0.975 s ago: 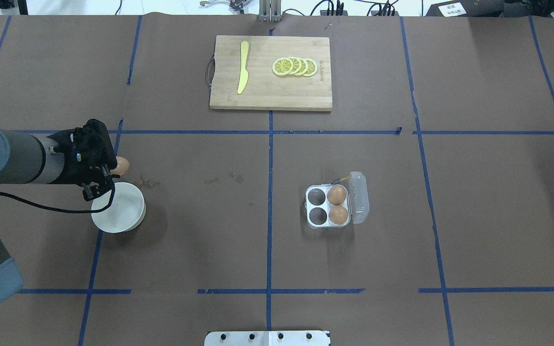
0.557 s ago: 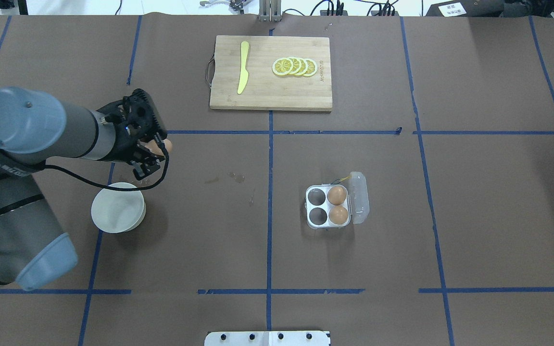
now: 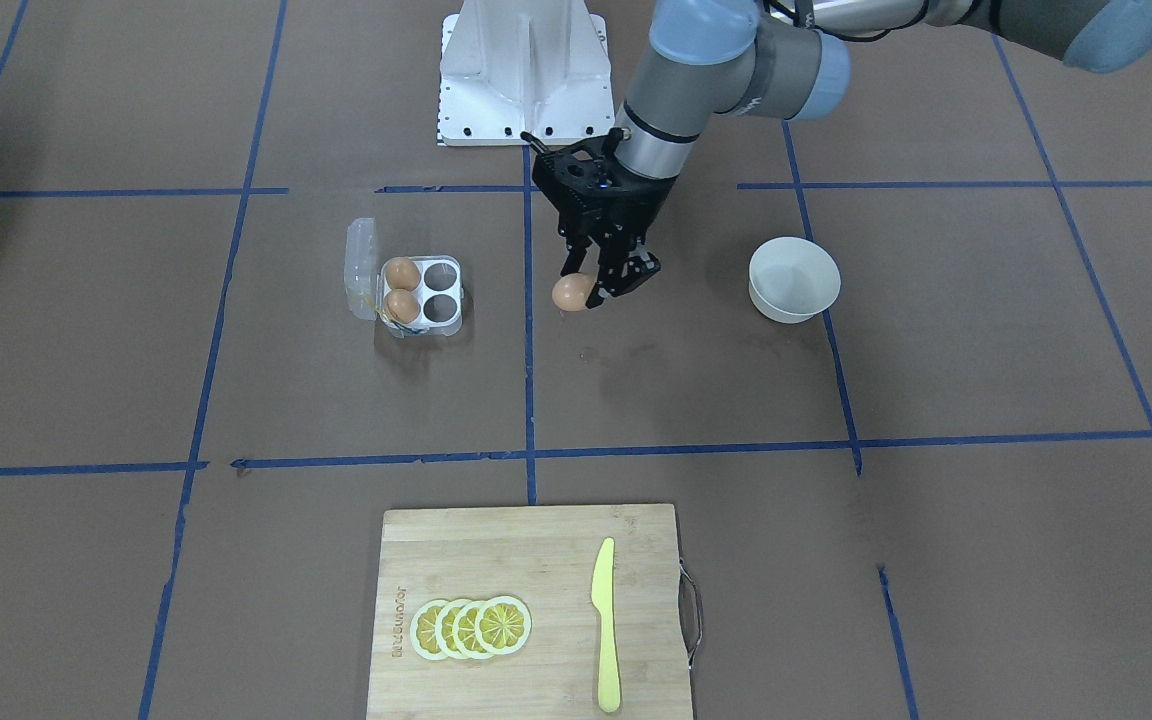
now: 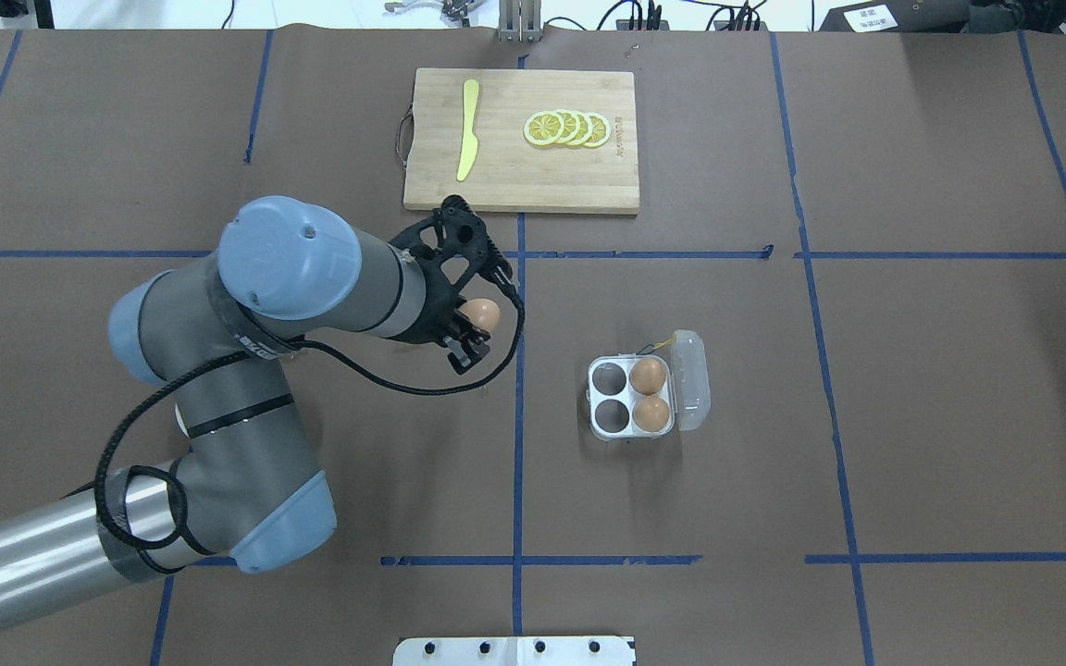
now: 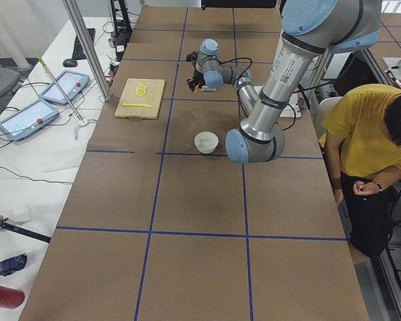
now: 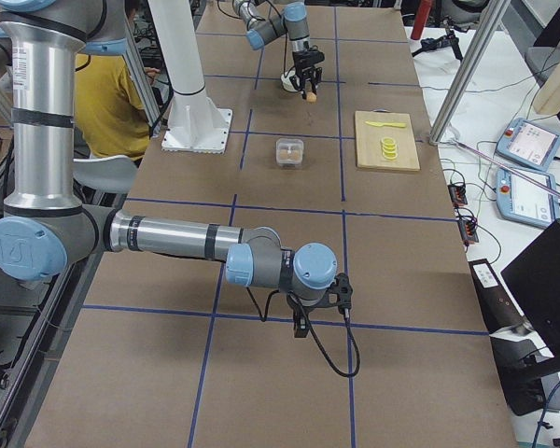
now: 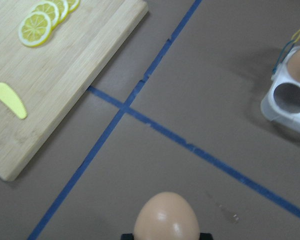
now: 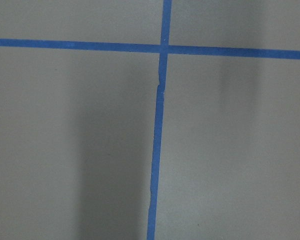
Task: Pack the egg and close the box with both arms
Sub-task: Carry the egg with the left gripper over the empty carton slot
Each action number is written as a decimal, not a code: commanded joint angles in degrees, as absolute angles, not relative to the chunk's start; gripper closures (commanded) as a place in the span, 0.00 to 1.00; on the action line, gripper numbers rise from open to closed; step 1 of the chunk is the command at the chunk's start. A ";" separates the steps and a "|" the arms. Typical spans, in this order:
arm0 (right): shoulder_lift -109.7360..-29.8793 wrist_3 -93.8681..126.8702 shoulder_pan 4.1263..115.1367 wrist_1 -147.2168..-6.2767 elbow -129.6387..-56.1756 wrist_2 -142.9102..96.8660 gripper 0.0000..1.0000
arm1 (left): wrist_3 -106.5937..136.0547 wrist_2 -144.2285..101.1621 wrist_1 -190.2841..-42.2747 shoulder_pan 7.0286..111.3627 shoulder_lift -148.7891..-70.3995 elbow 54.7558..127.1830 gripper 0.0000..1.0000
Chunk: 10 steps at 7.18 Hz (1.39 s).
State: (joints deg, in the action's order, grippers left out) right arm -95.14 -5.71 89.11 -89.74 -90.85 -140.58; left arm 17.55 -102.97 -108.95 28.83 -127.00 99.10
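Observation:
My left gripper (image 4: 476,326) is shut on an orange-brown egg (image 4: 485,314) and holds it above the table, just left of the middle tape line. The egg also shows in the front view (image 3: 572,292) and at the bottom of the left wrist view (image 7: 166,216). The clear box (image 4: 629,396) sits open to the right of the gripper, its lid (image 4: 692,381) folded out. Two eggs (image 4: 648,376) fill the cells beside the lid, and the two other cells are empty. My right gripper (image 6: 319,313) shows only in the exterior right view, low over the table; it is open.
A white bowl (image 3: 794,278) stands to the left of the left gripper, on the robot's left side. A wooden cutting board (image 4: 522,139) with a yellow knife (image 4: 467,129) and lemon slices (image 4: 567,128) lies at the far middle. The white pedestal (image 3: 523,70) is at the robot's base.
My left gripper has carried the egg from beside the bowl to the right, up to the middle tape line and nearer the box. The box has not moved.

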 commanded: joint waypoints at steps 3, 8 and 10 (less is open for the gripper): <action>-97.63 -5.63 89.21 -89.74 -93.50 -143.00 0.00 | 18.90 -102.92 -120.65 22.60 -129.46 92.64 1.00; -100.19 -5.63 91.58 -89.74 -94.39 -143.00 0.00 | 17.50 -99.17 -127.00 19.86 -135.70 85.17 1.00; -100.20 -5.63 91.58 -89.74 -94.22 -143.00 0.00 | 16.08 -97.82 -127.00 19.86 -135.79 85.17 1.00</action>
